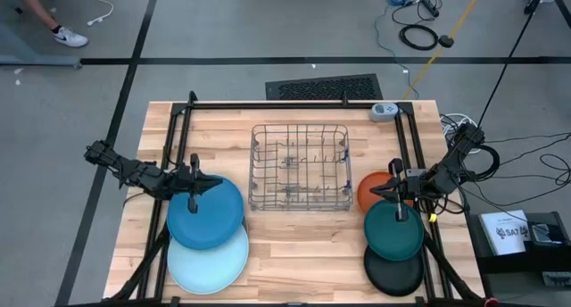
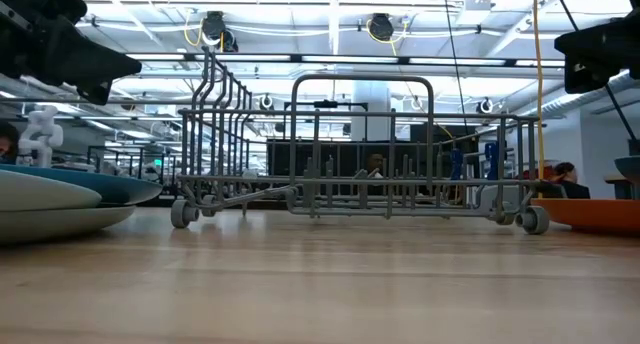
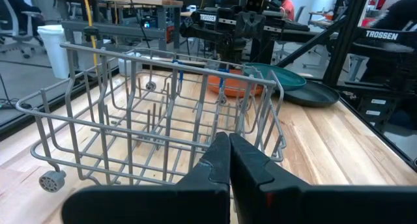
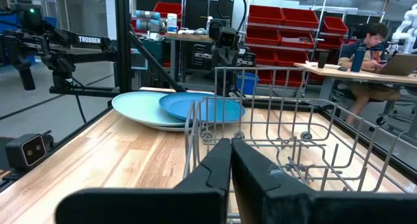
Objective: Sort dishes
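A blue plate (image 1: 206,213) lies on a larger pale blue plate (image 1: 209,259) at the table's left. On the right a teal plate (image 1: 393,230) overlaps a black plate (image 1: 393,273) and an orange plate (image 1: 373,189). My left gripper (image 1: 212,183) is shut, hovering over the blue plate's far rim. My right gripper (image 1: 378,192) is shut over the orange plate. Both point toward the wire rack (image 1: 300,167) between them, and the wrist views show their shut fingertips, the left (image 3: 229,149) and the right (image 4: 230,154).
The wire dish rack stands mid-table with nothing in it (image 3: 163,113). A small grey device (image 1: 384,111) sits at the far right corner. Bare wood lies in front of the rack. A person (image 4: 376,42) sits at a desk beyond the table.
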Robot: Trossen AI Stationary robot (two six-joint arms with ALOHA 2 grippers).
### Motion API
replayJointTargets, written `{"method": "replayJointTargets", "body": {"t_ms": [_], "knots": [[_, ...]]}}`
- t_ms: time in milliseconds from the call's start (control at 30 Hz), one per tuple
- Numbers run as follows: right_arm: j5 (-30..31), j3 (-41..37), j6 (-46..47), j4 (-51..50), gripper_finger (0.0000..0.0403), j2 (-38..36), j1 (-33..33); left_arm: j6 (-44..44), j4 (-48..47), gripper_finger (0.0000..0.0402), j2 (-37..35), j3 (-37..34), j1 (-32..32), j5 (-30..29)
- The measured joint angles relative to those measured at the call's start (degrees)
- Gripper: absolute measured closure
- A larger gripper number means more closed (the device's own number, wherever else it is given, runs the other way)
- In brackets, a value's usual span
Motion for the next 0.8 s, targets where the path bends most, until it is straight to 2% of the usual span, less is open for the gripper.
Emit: {"method": "replayJointTargets", "body": {"t_ms": [500, 567, 733, 800], "knots": [[0.0, 0.0, 1.6, 0.0, 0.0394, 0.0, 0.0, 0.0, 0.0, 0.0401, 0.0, 0.0, 0.0, 0.0], [0.0, 0.0, 9.2, 0.0, 0.0394, 0.0, 0.0, 0.0, 0.0, 0.0401, 0.0, 0.0, 0.0, 0.0], [0.0, 0.0, 38.2, 2.3, 0.0394, 0.0, 0.0, 0.0, 0.0, 0.0401, 0.0, 0.0, 0.0, 0.0], [-1.0, 0.0, 41.1, 6.4, 0.0394, 0.0, 0.0, 0.0, 0.0, 0.0401, 0.0, 0.0, 0.0, 0.0]]}}
